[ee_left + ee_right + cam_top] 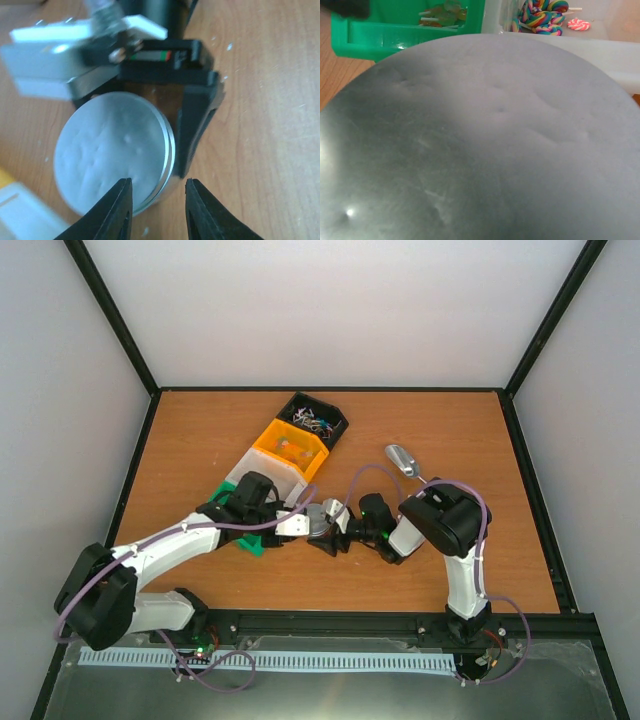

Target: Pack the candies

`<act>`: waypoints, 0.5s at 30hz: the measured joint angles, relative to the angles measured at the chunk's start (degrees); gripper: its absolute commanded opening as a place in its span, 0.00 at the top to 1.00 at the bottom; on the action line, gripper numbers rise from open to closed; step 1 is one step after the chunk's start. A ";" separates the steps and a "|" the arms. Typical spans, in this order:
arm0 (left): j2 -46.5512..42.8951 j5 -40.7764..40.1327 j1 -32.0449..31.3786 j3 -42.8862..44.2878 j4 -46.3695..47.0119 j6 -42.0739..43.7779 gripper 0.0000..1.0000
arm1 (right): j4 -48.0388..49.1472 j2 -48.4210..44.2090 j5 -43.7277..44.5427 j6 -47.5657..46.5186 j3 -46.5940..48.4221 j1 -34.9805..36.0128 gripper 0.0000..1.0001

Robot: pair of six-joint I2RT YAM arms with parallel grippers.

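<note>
Where both arms meet at the middle of the table (480,540), the left gripper (159,189) stands narrowly parted, empty, at the rim of a silver-lidded round jar (112,150). The right gripper (338,528) straddles it, grip not discernible. Tiny wrapped candies (311,421) lie beyond-left in a diagonal row of plastic bins (270,440) toward the far edge, nearer the left arm (170,540).

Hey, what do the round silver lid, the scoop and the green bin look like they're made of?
The round silver lid is probably metal: matte grey face, faint dimples, thin stepped rim. The scoop looks like polished metal, with bright shiny highlights. The green bin seems to be moulded plastic, with an even, slightly glossy colour.
</note>
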 measured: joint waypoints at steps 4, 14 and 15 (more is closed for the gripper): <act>1.44 -0.96 -3.58 -0.11 2.01 -0.79 0.64 | 0.55 0.02 0.24 -0.22 -0.44 0.13 0.37; 3.76 -2.38 -6.03 -0.44 9.79 -3.76 0.58 | -0.85 -1.77 0.22 -0.22 -1.88 0.22 0.47; 4.20 -2.40 -6.36 -0.46 10.10 -3.76 0.54 | -1.11 -1.95 0.22 -0.22 -1.95 0.22 0.47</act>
